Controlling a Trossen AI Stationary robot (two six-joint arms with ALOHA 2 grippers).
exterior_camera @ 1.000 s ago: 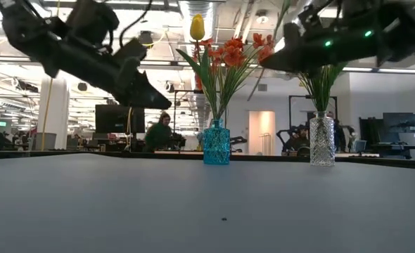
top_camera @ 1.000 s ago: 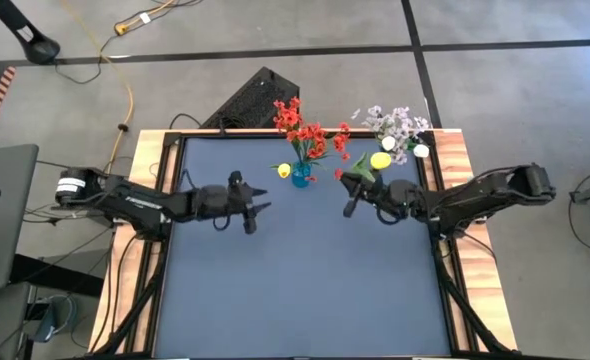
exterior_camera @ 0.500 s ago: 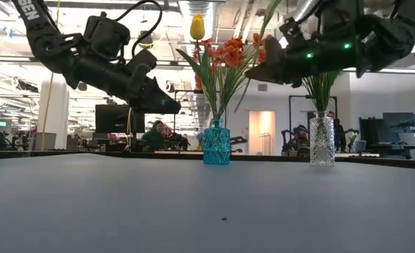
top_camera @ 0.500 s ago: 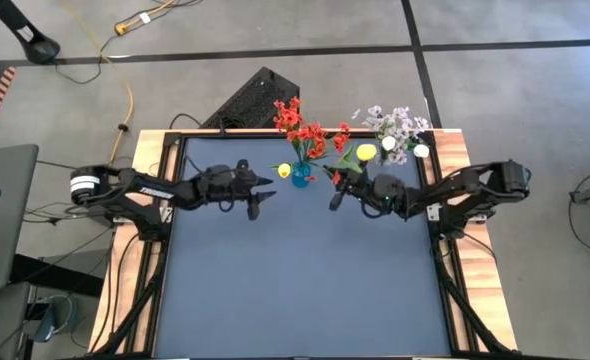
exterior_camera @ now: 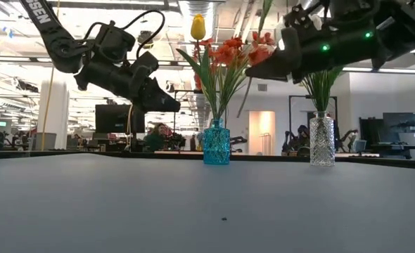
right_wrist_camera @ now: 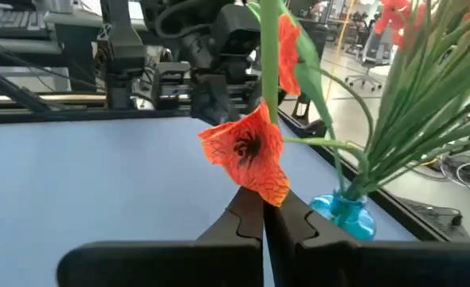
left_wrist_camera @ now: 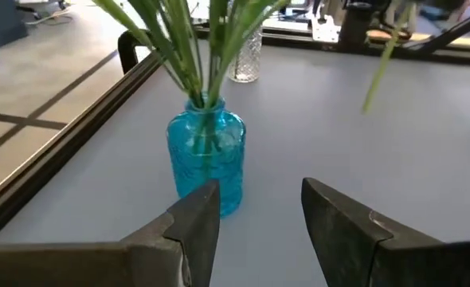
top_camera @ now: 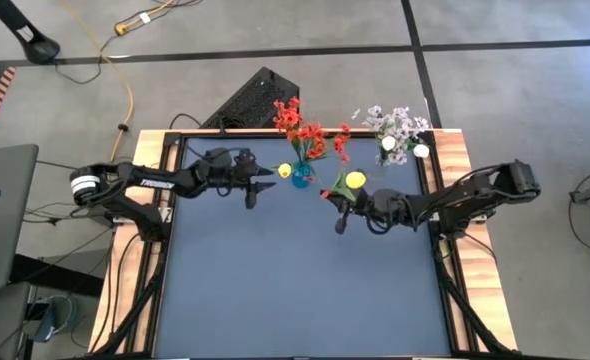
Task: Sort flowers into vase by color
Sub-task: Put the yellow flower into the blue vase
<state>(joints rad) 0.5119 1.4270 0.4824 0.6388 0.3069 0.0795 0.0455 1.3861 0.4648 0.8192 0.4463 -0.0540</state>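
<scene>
While the right gripper (top_camera: 341,213) hangs above the far middle of the table (top_camera: 295,290), its fingers are closed on the green stem of a yellow tulip (top_camera: 355,181), whose blossom sits just right of the blue vase (top_camera: 301,178) in the high view. From the right wrist camera, that stem (right_wrist_camera: 268,56) rises straight up out of the pinched fingertips (right_wrist_camera: 251,211), with a red blossom (right_wrist_camera: 247,153) showing just in front of it. The blue vase (exterior_camera: 216,143) stands near the far edge and carries red flowers (exterior_camera: 230,50) and another yellow tulip (exterior_camera: 197,27) on long green stems. Well to its right, near the far right corner, a clear glass vase (exterior_camera: 321,140) holds pale lilac-white sprays (top_camera: 399,125) and white tulips (top_camera: 388,144). On the other side of the blue vase, the left gripper (top_camera: 258,187) hovers close by with its fingers spread apart and nothing between them, pointed at the vase (left_wrist_camera: 205,159).
</scene>
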